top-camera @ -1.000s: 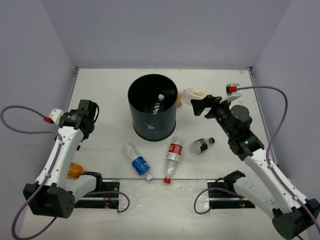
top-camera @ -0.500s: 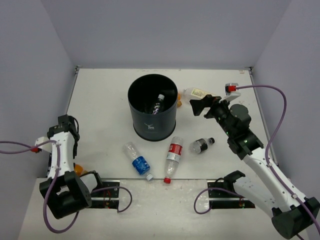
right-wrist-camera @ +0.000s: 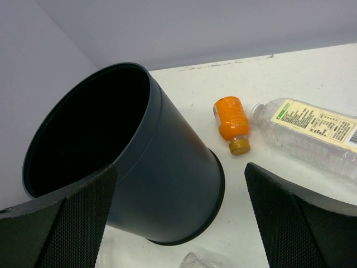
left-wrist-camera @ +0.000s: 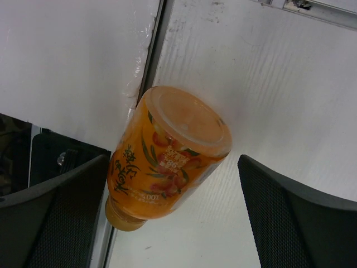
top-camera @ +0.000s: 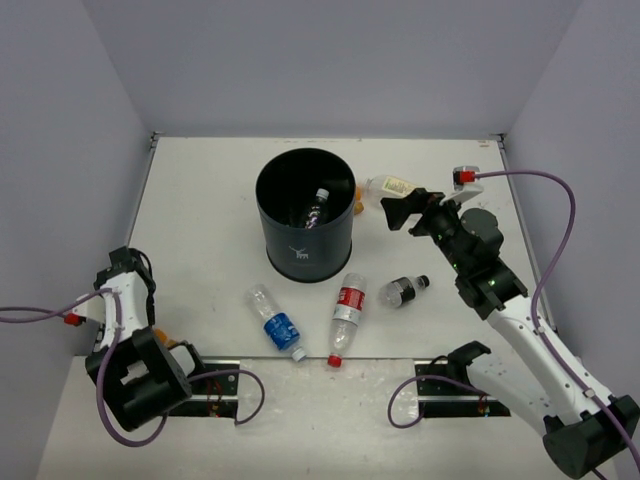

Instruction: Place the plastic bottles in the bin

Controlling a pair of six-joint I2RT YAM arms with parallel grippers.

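The dark navy bin [top-camera: 305, 215] stands mid-table with a bottle [top-camera: 315, 208] inside. On the table lie a blue-label bottle [top-camera: 275, 322], a red-label bottle [top-camera: 345, 315], a dark black-capped bottle [top-camera: 403, 290], a cream-label bottle [top-camera: 392, 187] and a small orange bottle [right-wrist-camera: 231, 120] behind the bin. Another orange bottle [left-wrist-camera: 167, 162] lies at the near-left table edge. My left gripper [left-wrist-camera: 173, 223] is open just above it, a finger on each side. My right gripper [top-camera: 400, 212] is open and empty, right of the bin [right-wrist-camera: 128, 156].
The left arm [top-camera: 115, 300] is folded low at the near-left corner, hiding its gripper from above. A dark mounting rail [left-wrist-camera: 33, 162] runs beside the orange bottle. Grey walls close the table on three sides.
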